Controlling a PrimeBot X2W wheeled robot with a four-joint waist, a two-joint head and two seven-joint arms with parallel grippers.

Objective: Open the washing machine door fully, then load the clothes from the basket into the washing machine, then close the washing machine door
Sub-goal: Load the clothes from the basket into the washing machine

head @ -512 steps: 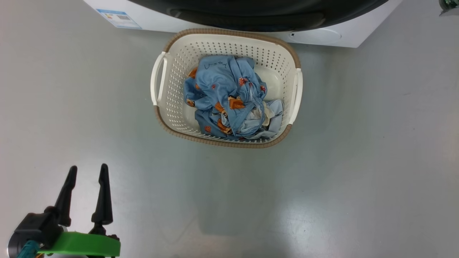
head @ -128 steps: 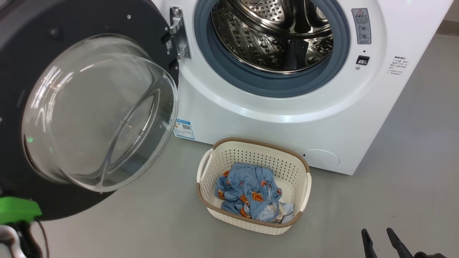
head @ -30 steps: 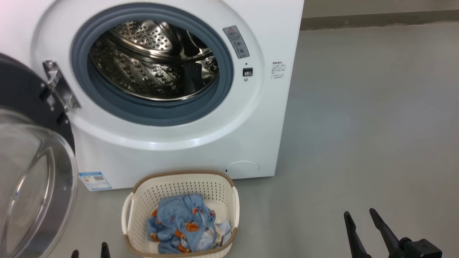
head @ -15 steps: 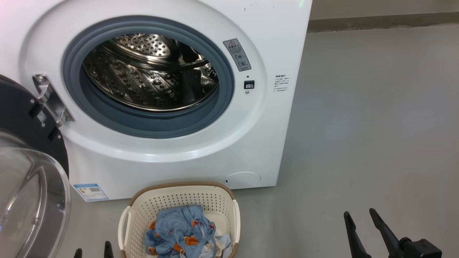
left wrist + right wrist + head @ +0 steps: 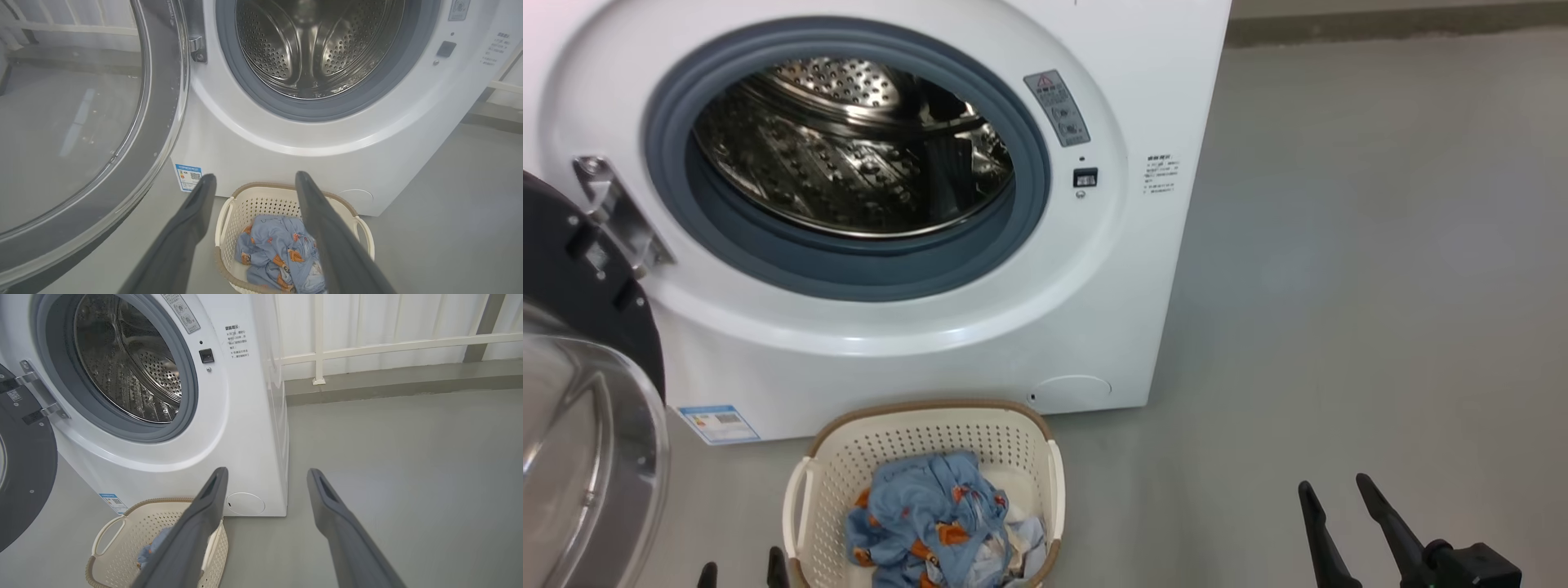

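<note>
Two grippers stood with their jaws parted and nothing between them. The left gripper (image 5: pixel 255 177) rose from the bottom edge of the left wrist view, its dark fingers framing the basket (image 5: pixel 269 184) without touching it; in the head view its tips showed at the bottom edge, just left of the basket. The right gripper (image 5: pixel 1333 483) sat at the lower right of the head view, over bare grey floor (image 5: pixel 1339 286) and well apart from the basket. The washing machine (image 5: pixel 1143 82) occupied the upper left and centre of the head view, with its grey rubber ring (image 5: pixel 1033 196) and perforated steel drum (image 5: pixel 849 155) exposed. The washing machine door (image 5: pixel 572 269) hung swung open at the left edge of the frame on a metal hinge (image 5: pixel 613 212), its clear glass bowl (image 5: pixel 588 457) bulging toward the lower left corner. The basket stood on the floor at the bottom centre, just in front of the machine's base and to the lower right of a small blue label (image 5: pixel 717 423). The clothes (image 5: pixel 923 514), light blue with orange-brown figures and a little pale cloth at their right, lay bunched inside the basket.
</note>
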